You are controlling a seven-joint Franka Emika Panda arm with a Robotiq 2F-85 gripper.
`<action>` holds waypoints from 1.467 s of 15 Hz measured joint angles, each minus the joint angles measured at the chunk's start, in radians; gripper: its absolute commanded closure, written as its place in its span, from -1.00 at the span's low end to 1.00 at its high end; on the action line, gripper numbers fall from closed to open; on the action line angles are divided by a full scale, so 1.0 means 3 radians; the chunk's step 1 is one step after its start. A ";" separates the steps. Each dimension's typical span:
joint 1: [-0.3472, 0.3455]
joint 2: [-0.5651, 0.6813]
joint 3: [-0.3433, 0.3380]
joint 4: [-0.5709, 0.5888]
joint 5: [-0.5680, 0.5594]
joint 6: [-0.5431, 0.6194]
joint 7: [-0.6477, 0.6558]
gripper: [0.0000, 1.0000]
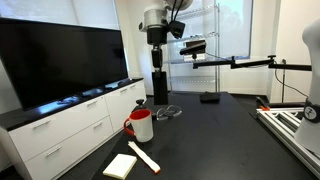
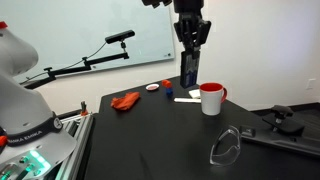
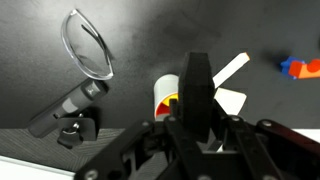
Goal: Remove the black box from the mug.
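My gripper (image 1: 158,60) is shut on the top of the black box (image 1: 159,86), a tall, narrow, matte box that hangs upright from it. In both exterior views the box is out of the mug (image 1: 141,125) and a little apart from it. The mug is white with a red handle and stands upright on the black table. In an exterior view the box (image 2: 189,70) hangs just left of the mug (image 2: 211,99) under the gripper (image 2: 190,48). In the wrist view the box (image 3: 197,80) sits between the fingers (image 3: 197,125), with the mug (image 3: 165,95) partly hidden behind it.
A pale-yellow pad (image 1: 120,165) and a white-red stick (image 1: 143,156) lie near the table's front edge. Safety glasses (image 2: 227,146) lie on the table. A red cloth (image 2: 125,101) lies farther off. A flat black-based object (image 1: 209,97) stands at the back. A white cabinet (image 1: 70,125) borders the table.
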 measured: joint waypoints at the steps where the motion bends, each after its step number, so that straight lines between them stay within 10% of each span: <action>1: 0.0035 -0.0057 0.0004 -0.0103 -0.0100 -0.0002 -0.0012 0.83; 12: 0.0219 0.0308 0.0111 -0.0667 -0.1845 0.0941 0.0631 0.83; 13: 0.0219 0.0313 0.0111 -0.0674 -0.1940 0.0941 0.0666 -0.17; 22: 0.0216 0.0313 0.0095 -0.0714 -0.2135 0.0927 0.0718 -1.00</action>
